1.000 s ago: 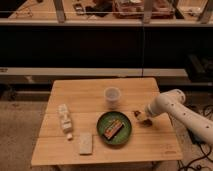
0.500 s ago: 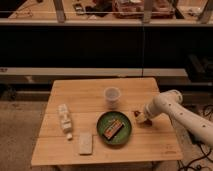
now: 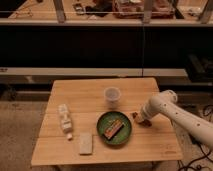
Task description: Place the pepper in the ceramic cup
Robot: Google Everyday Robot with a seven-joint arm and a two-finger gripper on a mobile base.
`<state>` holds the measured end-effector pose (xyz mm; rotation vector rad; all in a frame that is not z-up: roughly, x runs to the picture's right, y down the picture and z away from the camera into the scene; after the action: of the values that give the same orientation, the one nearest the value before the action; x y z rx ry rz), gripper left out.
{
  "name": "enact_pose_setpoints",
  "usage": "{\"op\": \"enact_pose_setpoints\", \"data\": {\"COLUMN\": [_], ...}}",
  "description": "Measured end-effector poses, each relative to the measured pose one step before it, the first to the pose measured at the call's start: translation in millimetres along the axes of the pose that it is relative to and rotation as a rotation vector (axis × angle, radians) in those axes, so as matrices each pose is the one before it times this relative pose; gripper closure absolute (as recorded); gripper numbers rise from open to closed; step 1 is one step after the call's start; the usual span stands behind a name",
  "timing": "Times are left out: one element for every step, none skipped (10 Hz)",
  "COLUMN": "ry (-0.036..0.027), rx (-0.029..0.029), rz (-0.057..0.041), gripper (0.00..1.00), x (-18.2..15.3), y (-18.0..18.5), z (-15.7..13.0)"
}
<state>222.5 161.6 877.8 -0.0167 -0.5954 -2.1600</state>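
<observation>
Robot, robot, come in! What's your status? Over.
Gripper low at the small dark red pepper beside the round green plate. Pale round ceramic cup upright, apart. Nothing between them.

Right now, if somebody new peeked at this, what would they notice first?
Probably the big white robot arm on the right side of the picture, with its gripper low over the wooden table, right by the small dark pepper. Next comes the green plate in the middle with an orange-brown bar on it, and the pale ceramic cup standing just behind it.
</observation>
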Motion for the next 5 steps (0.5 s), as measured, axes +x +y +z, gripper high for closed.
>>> {"op": "enact_pose_setpoints", "data": {"ry": [0.00183, -0.00247, -0.00934, -0.00136, 0.00615], "rx": [-0.00588, -0.01025, -0.00951, 0.00602, 0.02336], "rz": [0.00757, 0.01562, 0.05058, 0.05462, 0.08104], "gripper": [0.81, 0.9, 0.99, 1.0, 1.0], "x": [1.96, 0.8, -1.06, 1.0, 3.87], "y": [2.17, 4.31, 7.57, 4.22, 2.81], "z": [-1.38, -1.21, -1.6, -3.01, -4.16]}}
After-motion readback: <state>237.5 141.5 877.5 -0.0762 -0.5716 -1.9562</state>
